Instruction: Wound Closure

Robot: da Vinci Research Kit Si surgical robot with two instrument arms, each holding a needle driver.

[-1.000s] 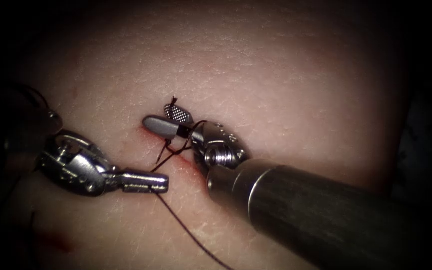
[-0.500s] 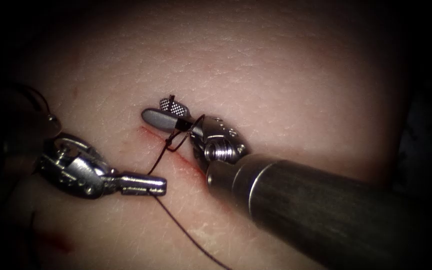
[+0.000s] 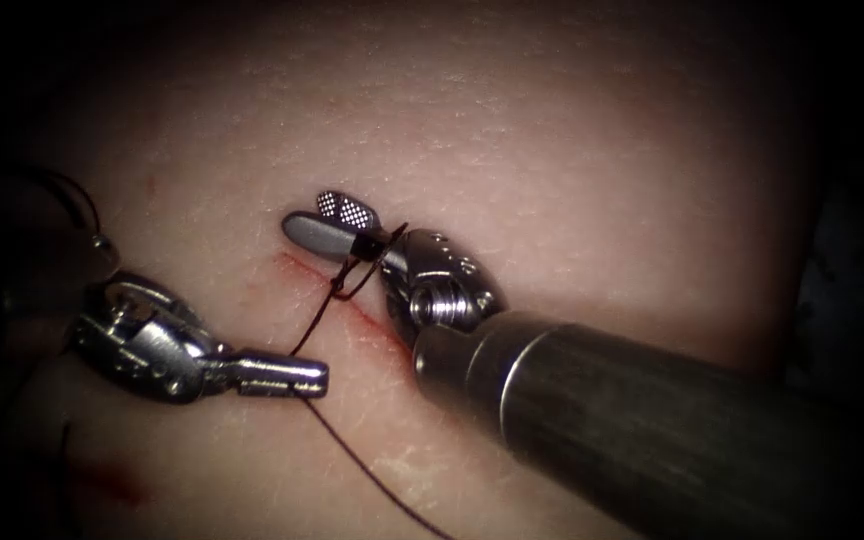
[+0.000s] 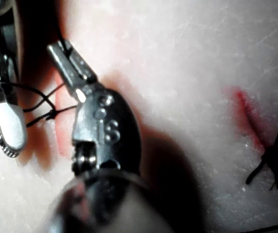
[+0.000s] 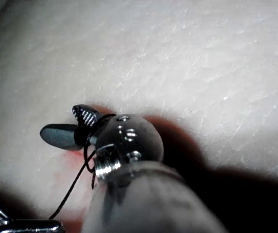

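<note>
Gripping thread (image 3: 307,325), the left gripper (image 3: 287,374) is clamped beside the cut (image 3: 347,305); loops wrap the right gripper (image 3: 337,222) (spread, holding nothing). Even tension would suit; needle unseen.

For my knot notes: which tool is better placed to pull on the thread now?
Probably left: the left tool is shut on the thread. The right tool is open, holding nothing, thread looped around it. The needle lies left of the cut, held by neither.

No readable text, labels, numbers or signs anywhere.
</note>
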